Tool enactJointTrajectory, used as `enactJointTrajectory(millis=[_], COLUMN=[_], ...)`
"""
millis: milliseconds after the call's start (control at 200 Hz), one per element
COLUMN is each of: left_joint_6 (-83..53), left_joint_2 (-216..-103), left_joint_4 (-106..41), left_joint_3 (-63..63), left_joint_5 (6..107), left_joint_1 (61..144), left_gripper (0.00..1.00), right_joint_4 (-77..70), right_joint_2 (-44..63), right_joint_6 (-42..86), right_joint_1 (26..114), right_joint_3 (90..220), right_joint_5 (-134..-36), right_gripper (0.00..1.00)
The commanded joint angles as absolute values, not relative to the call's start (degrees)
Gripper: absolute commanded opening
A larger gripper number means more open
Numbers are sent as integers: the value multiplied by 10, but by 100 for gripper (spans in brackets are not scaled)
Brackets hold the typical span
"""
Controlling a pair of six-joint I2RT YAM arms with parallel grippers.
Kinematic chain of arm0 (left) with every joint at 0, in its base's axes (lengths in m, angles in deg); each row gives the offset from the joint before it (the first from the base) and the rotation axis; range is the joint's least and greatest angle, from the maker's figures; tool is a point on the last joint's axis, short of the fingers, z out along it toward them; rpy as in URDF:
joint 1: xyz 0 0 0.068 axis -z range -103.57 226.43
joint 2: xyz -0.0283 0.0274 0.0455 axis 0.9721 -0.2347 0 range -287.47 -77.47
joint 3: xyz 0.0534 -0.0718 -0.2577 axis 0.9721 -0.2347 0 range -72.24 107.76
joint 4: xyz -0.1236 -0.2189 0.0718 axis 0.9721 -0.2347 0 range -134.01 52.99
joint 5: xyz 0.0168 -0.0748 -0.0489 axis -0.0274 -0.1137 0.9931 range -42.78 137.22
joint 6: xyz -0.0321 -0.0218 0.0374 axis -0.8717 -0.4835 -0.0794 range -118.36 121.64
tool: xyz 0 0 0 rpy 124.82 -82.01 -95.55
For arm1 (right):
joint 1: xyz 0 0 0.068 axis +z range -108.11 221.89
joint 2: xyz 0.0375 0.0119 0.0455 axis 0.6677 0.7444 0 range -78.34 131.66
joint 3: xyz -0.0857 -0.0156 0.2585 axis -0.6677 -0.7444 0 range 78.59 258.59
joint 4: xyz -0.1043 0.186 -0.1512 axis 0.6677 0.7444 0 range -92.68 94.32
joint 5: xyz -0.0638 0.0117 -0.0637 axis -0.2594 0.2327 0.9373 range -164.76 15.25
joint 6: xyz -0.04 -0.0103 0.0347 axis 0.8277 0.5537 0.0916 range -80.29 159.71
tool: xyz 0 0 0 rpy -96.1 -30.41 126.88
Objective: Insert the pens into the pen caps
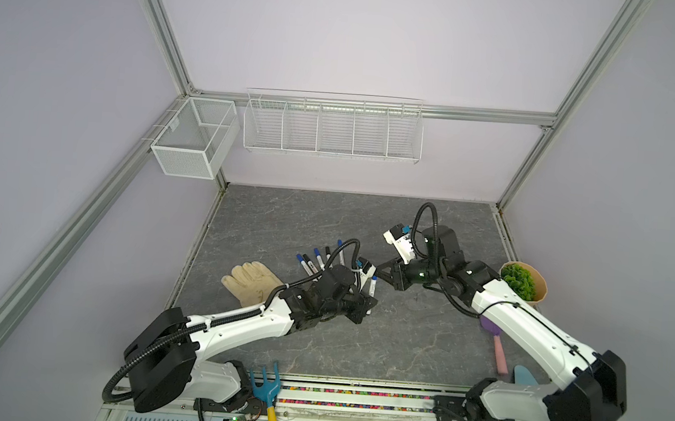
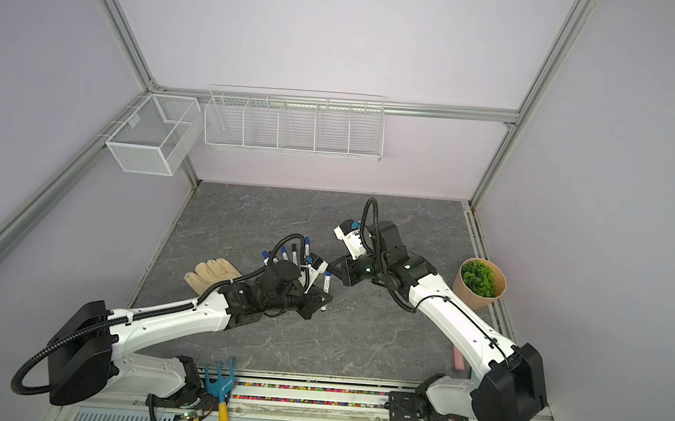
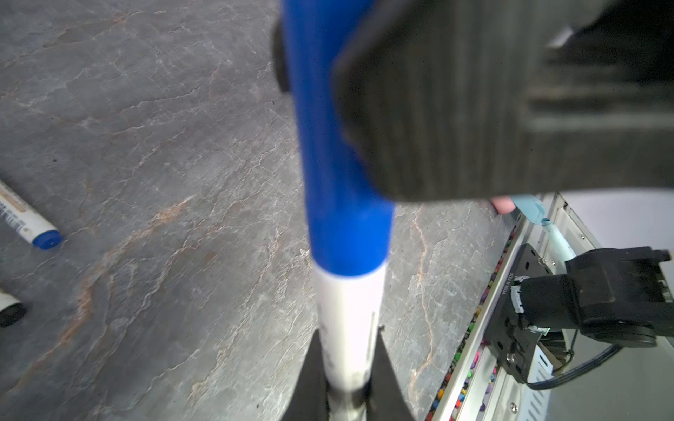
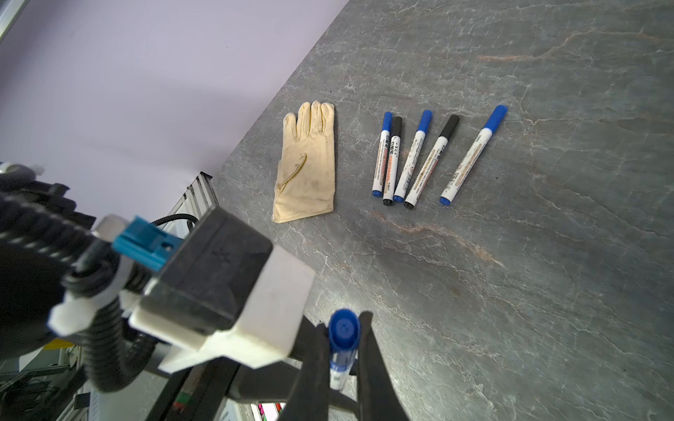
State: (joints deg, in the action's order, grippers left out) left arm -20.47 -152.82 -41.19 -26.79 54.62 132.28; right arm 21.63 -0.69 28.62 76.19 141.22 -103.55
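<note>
Left wrist view: my left gripper (image 3: 348, 342) clamps the white pen (image 3: 346, 302) above the table (image 3: 146, 145), my right gripper (image 4: 344, 322) pinches its blue cap (image 3: 339, 182); off-axis pushing could jam it or leave it half seated.

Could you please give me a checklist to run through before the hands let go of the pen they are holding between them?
1. Seating: the blue cap meets the white barrel of the held pen, no gap showing: ok.
2. Grip: left hand shut on the barrel: ok.
3. Grip: right hand shut on the cap: ok.
4. The five other pens lie capped beside the glove: ok.
5. Bare table near that row to lay this pen down: ok.
6. Cap clicked fully home: cannot tell.
</note>
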Motion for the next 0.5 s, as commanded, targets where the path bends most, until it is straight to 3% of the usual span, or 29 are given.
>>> enactJointTrajectory(millis=[0, 495], left_joint_6=[-183, -236], left_joint_2=[-1466, -1424], left_joint_4=[-85, -136], left_joint_3=[-187, -300], left_joint_5=[483, 459], left_joint_1=[1308, 1308], left_gripper=[0, 0], right_joint_4=[461, 436], right_joint_2=[62, 36], right_joint_6=[287, 262], right_joint_1=[777, 721], right_joint_3=[1348, 1381], right_joint_5=[-1040, -1070], right_gripper=[7, 7])
